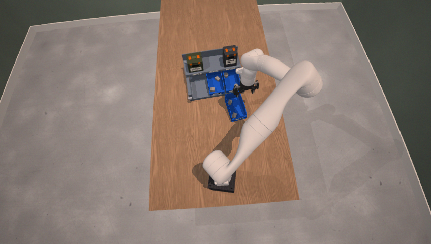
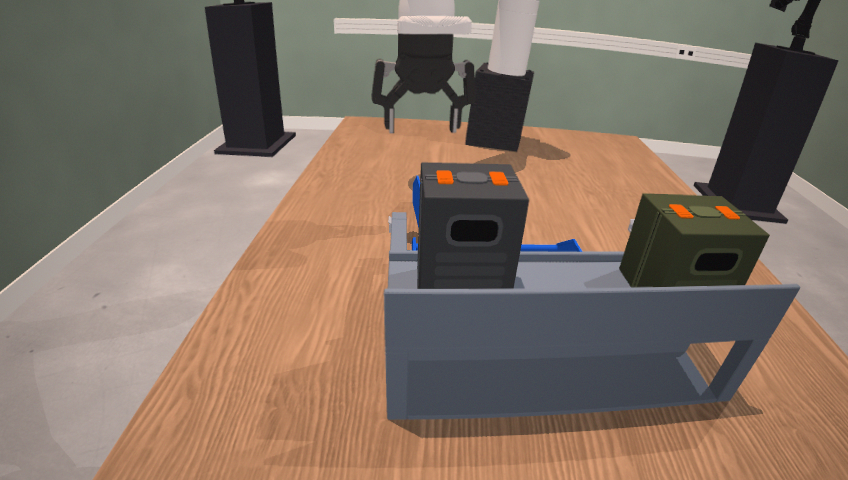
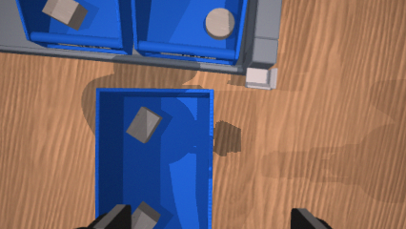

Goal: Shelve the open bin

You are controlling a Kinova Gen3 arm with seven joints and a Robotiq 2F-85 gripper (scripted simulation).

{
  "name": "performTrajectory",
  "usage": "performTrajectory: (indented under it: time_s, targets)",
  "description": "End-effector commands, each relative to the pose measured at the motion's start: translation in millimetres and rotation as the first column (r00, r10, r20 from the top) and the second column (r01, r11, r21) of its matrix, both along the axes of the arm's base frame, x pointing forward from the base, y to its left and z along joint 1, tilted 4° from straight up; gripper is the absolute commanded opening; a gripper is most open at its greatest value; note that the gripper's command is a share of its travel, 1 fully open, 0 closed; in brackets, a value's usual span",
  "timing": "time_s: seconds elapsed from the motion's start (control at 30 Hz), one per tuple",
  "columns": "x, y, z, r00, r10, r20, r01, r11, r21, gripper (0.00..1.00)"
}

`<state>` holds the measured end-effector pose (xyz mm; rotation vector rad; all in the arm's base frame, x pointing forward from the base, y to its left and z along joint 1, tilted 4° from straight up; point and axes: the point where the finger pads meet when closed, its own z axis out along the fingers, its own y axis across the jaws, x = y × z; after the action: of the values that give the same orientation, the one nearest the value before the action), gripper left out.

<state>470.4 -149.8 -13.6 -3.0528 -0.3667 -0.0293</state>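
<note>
One bin of three off the shelf; nothing grasped, no insertion begun.

Left to right in the top view: the grey shelf [image 1: 193, 87] has its gap [image 1: 197, 87] at the 9 o'clock end of the row, then two shelved bins [image 1: 223, 83] with their parts inside. The open bin [image 1: 235, 107] sits on the table [image 1: 181, 151], just in front of the shelf at its 3 o'clock end, two parts [image 3: 143, 125] in it. All handling remains, by my reading: grasp, carry to the gap, tilt under the board, push behind the lip. The gripper [image 3: 210, 221] hangs above with fingers wide apart, holding nothing. In the wrist view one finger [image 3: 114, 219] overlies the bin's 6 o'clock end, the other overlies bare table toward 3 o'clock, so the bin's side wall lies between them.
</note>
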Motion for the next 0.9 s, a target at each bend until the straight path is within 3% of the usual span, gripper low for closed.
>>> performTrajectory:
  time_s: [0.0,0.87]
  targets:
    - [0.6,-0.3,2.0,1.0,0.0,0.002,0.0,1.0,-0.001,1.0]
    - [0.6,-0.5,4.3,1.0,0.0,0.002,0.0,1.0,-0.001,1.0]
